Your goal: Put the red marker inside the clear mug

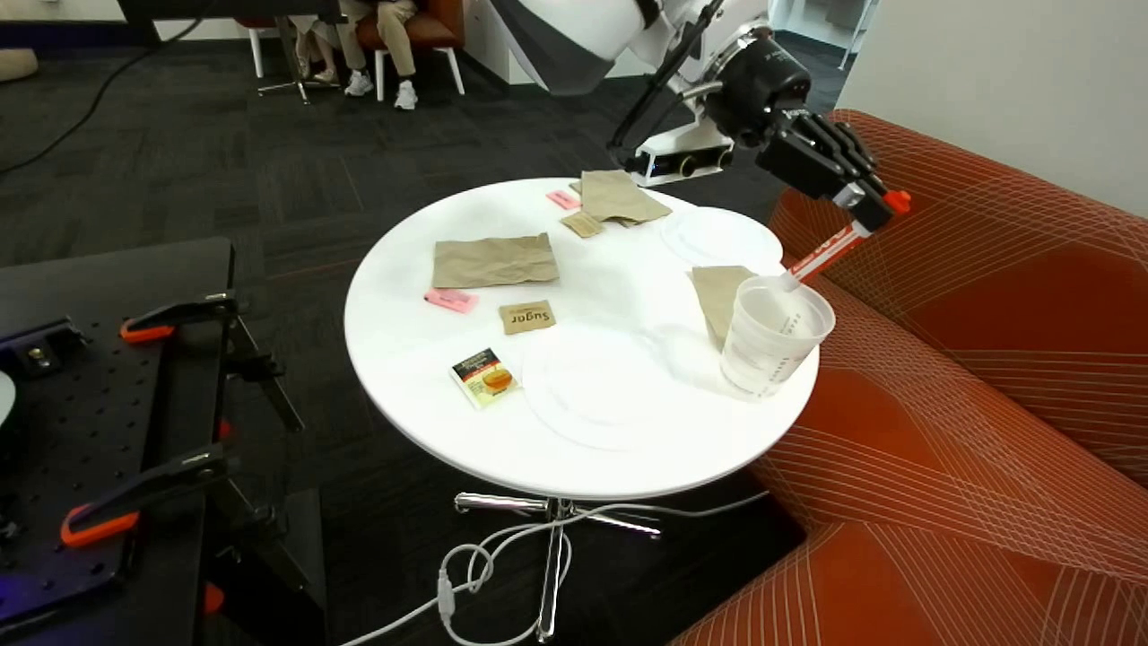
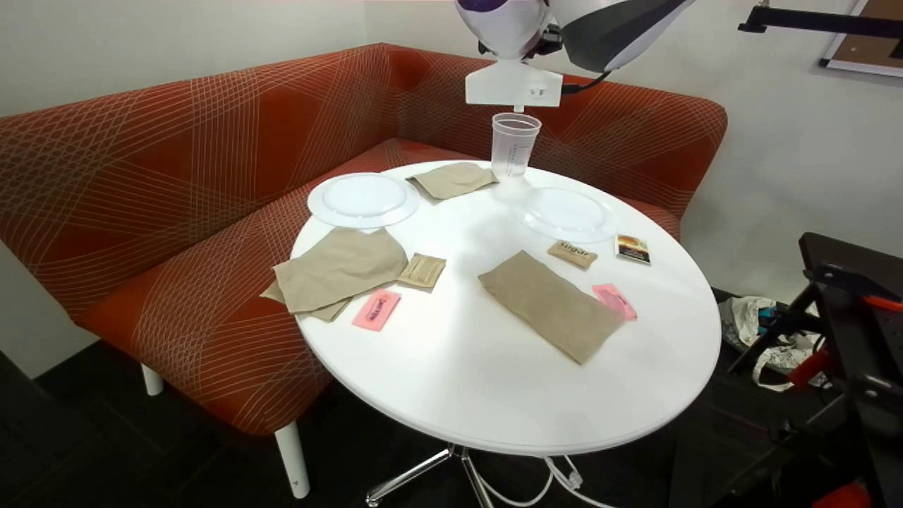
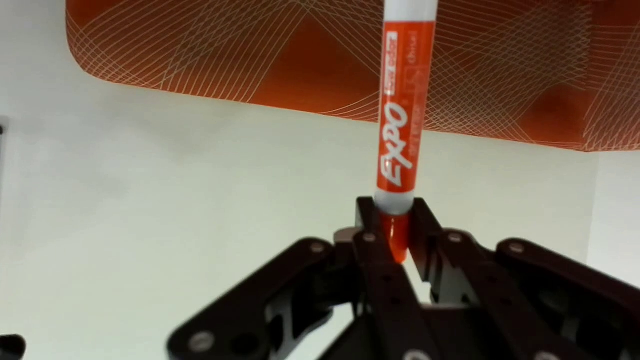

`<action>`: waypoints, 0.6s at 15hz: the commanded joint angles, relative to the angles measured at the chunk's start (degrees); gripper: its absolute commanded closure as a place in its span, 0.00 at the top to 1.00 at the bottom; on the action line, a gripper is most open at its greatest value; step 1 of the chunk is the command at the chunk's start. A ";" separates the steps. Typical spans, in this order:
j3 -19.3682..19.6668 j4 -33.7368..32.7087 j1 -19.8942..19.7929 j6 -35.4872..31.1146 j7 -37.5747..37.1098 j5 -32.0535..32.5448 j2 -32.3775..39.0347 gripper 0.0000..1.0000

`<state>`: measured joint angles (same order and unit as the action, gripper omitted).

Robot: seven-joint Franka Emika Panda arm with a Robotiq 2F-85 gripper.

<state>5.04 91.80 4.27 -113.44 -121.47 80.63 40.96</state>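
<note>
The red marker [image 1: 830, 252] is held tilted in my gripper [image 1: 868, 208], with its red cap end between the fingers and its pale end pointing down. In the wrist view, the marker [image 3: 404, 107] extends up from between the fingertips [image 3: 395, 215], which are shut on it. The clear mug [image 1: 769, 345] stands upright near the table edge; it also shows in an exterior view [image 2: 513, 149]. The marker's pale end overlaps the mug's rim in an exterior view; I cannot tell if it is inside. The mug is out of the wrist view. The white camera mount [image 2: 513, 85] hides the gripper there.
The round white table [image 1: 430, 206] holds clear plates [image 2: 363, 200], tan cloth pieces [image 1: 495, 262], pink packets [image 1: 451, 300], a sugar packet [image 1: 527, 317] and a yellow-and-black packet [image 1: 485, 378]. A tan cloth [image 1: 719, 296] lies beside the mug. A red couch [image 1: 969, 422] borders the table.
</note>
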 commanded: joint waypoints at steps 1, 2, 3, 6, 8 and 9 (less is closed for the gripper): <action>-1.42 -4.01 -0.87 1.56 2.99 -1.04 2.73 0.05; -1.44 -4.55 -0.82 1.63 3.61 -1.23 3.26 0.05; -1.47 -5.07 -0.79 1.65 3.95 -1.47 3.77 0.05; -1.61 -6.36 -0.69 1.66 5.79 -2.44 5.23 0.05; -1.67 -7.02 -0.67 1.42 6.54 -2.87 6.12 0.05; -1.77 -7.35 -0.67 1.56 7.15 -3.34 6.59 0.05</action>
<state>4.36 87.30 4.27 -113.44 -117.29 78.99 45.73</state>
